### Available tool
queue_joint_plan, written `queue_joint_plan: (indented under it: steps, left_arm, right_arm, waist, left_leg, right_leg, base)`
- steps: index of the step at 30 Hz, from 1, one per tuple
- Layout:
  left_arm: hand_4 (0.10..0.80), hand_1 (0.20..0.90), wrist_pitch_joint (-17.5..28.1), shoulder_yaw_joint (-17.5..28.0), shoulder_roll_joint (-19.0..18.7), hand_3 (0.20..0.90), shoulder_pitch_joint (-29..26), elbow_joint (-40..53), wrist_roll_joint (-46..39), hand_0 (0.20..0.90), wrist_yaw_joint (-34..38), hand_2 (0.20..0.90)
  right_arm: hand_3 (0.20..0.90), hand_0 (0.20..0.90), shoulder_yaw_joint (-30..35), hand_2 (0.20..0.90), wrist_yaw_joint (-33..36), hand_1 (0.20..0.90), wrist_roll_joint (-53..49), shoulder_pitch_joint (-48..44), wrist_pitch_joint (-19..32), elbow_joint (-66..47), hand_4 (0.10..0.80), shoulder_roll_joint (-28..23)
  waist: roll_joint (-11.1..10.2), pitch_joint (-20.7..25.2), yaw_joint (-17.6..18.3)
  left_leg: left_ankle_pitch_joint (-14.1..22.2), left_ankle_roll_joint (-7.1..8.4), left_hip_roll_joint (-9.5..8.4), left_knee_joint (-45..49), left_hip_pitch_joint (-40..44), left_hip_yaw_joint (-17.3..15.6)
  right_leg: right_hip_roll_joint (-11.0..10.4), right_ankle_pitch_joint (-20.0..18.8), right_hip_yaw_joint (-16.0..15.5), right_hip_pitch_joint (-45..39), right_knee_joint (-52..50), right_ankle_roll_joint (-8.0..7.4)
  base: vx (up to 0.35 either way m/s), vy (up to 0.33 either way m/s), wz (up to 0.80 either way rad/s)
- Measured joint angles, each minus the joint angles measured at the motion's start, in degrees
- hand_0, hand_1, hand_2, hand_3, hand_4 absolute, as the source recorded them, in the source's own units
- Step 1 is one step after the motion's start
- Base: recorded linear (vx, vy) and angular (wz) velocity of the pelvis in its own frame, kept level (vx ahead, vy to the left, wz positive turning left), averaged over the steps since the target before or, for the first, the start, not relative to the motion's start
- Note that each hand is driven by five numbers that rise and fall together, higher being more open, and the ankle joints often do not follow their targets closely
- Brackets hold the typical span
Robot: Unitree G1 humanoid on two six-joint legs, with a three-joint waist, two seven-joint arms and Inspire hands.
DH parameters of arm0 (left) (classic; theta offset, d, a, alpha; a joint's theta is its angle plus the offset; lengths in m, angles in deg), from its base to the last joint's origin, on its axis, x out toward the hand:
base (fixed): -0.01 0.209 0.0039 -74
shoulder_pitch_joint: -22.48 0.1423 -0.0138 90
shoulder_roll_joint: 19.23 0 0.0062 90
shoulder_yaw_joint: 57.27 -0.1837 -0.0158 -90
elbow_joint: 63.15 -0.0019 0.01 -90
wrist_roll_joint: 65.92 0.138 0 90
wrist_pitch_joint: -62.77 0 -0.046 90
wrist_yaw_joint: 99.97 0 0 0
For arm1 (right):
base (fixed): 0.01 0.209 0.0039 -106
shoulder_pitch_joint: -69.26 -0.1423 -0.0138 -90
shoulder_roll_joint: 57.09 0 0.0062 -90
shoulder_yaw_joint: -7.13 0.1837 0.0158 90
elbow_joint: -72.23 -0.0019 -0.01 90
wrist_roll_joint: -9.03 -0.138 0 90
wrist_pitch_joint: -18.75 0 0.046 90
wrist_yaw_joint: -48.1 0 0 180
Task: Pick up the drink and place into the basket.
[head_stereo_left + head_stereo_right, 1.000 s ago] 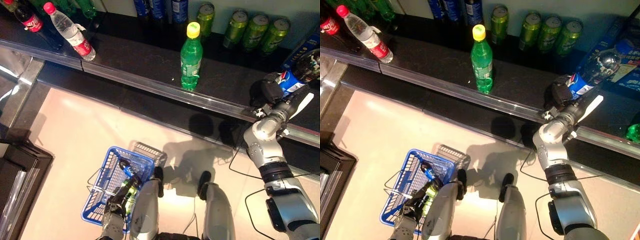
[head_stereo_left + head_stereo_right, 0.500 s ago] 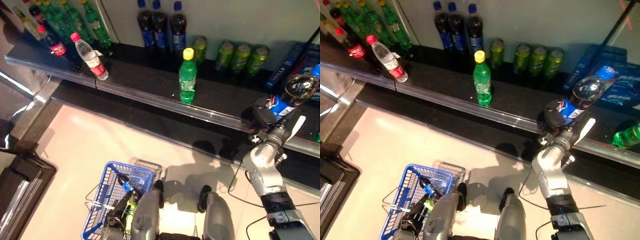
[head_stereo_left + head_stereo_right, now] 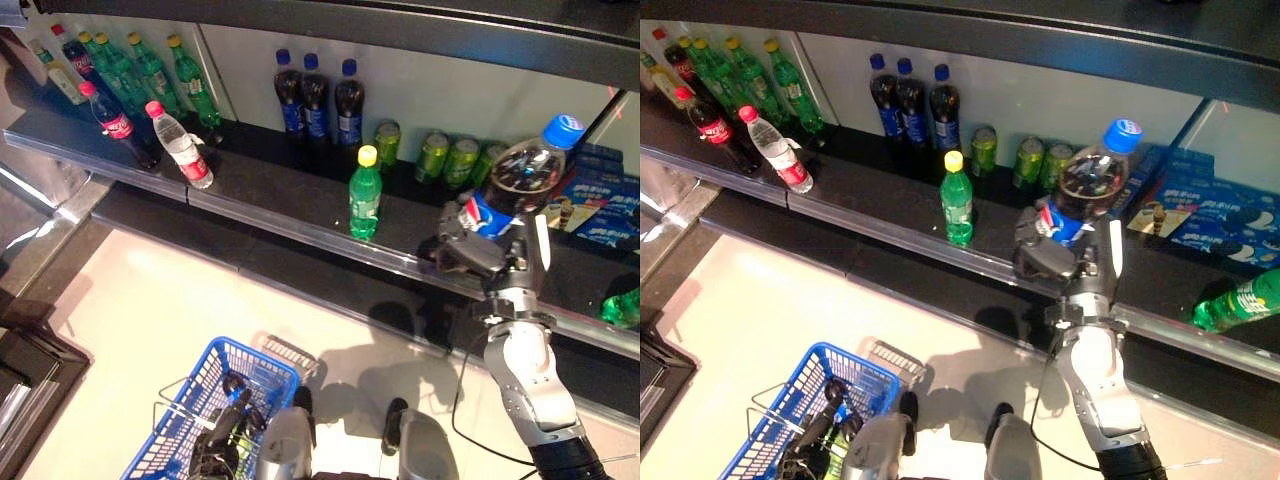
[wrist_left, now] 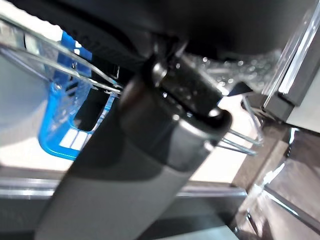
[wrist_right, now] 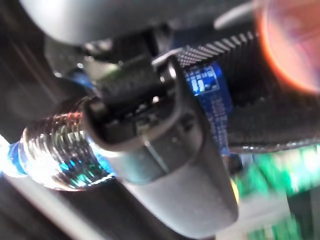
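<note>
The drink is a dark cola bottle [image 3: 518, 176] with a blue cap and a blue label. My right hand [image 3: 470, 250] is shut on its lower half and holds it nearly upright in the air, in front of the black shelf [image 3: 300, 205]. In the right wrist view the bottle [image 5: 55, 150] shows past the curled fingers [image 5: 160, 145]. The blue basket [image 3: 165, 440] hangs low at my left, with bottles inside it. My left hand [image 3: 215, 455] is curled round its wire handle [image 4: 240, 141].
On the shelf stand a green bottle with a yellow cap [image 3: 364, 196], three dark blue-capped bottles [image 3: 320, 95], green cans [image 3: 445, 157], a water bottle [image 3: 182, 148] and a red-labelled cola [image 3: 115, 122]. Blue boxes [image 3: 605, 195] and a lying green bottle [image 3: 622, 306] are at the right.
The camera has tilted up, showing more of the shelf. My right hand has raised the cola bottle off the shelf and turned it more upright. The left hand still holds the basket.
</note>
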State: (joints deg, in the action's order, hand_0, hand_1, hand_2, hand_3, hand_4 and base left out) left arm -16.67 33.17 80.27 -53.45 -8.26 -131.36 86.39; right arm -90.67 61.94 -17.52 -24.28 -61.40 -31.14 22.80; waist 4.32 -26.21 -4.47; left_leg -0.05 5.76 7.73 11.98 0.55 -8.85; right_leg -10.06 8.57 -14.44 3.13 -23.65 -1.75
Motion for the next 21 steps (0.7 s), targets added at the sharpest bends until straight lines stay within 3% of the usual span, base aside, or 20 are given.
queue_joint_plan:
  steps: [5, 10, 15, 21]
  left_arm:
    - [0.100, 0.300, -0.1, -2.8, -2.9, 0.200, 0.4, 7.1, 0.0, 0.300, 0.0, 0.300]
    - [0.100, 0.300, -0.1, -5.8, -4.0, 0.200, 0.6, 13.5, 0.8, 0.300, -1.0, 0.300]
    - [0.100, 0.300, -0.1, -9.2, -6.6, 0.200, 1.1, 18.4, 1.1, 0.300, -2.1, 0.300]
    - [0.100, 0.300, -0.1, -13.4, -8.2, 0.200, 0.6, 23.8, 2.4, 0.300, -2.7, 0.300]
  right_arm:
    - [0.200, 0.300, -7.7, 0.300, -8.2, 0.300, -3.1, 0.0, -2.1, -3.1, 0.100, -0.1]
    - [0.200, 0.300, -13.8, 0.300, -10.9, 0.300, -3.4, 0.0, -4.5, -3.1, 0.100, -1.0]
    - [0.200, 0.300, -17.4, 0.300, -11.0, 0.300, -3.6, 0.0, -5.0, -3.1, 0.100, -1.7]
    - [0.200, 0.300, -22.9, 0.300, -6.1, 0.300, -2.6, -0.9, -5.0, -2.5, 0.100, -1.5]
  waist:
    - [-0.6, 0.5, -0.7]
    - [-0.6, 0.5, -1.9]
    - [-0.6, 0.5, -2.1]
    - [-0.6, 0.5, -3.8]
  left_leg:
    - [0.1, -0.31, 0.15, -1.0, 0.2, 0.0]
    - [0.0, -0.41, 0.13, -1.1, -0.8, 0.0]
    - [-0.7, 0.10, -0.21, -0.9, -1.7, 1.2]
    - [-1.3, 0.66, -0.02, -1.1, -2.0, 3.0]
  right_leg:
    - [-0.2, 0.5, -0.8, -0.5, 0.0, 0.27]
    - [-0.3, 0.5, -1.1, 0.0, -0.1, 0.30]
    - [-0.5, 0.7, -2.5, 0.1, 0.0, -0.03]
    - [-0.4, 1.9, -4.3, 0.0, -0.4, 0.75]
  base:
    - [-0.060, 0.028, 0.09]
    - [-0.084, 0.015, 0.04]
    - [-0.063, -0.002, 0.13]
    - [-0.033, -0.025, 0.13]
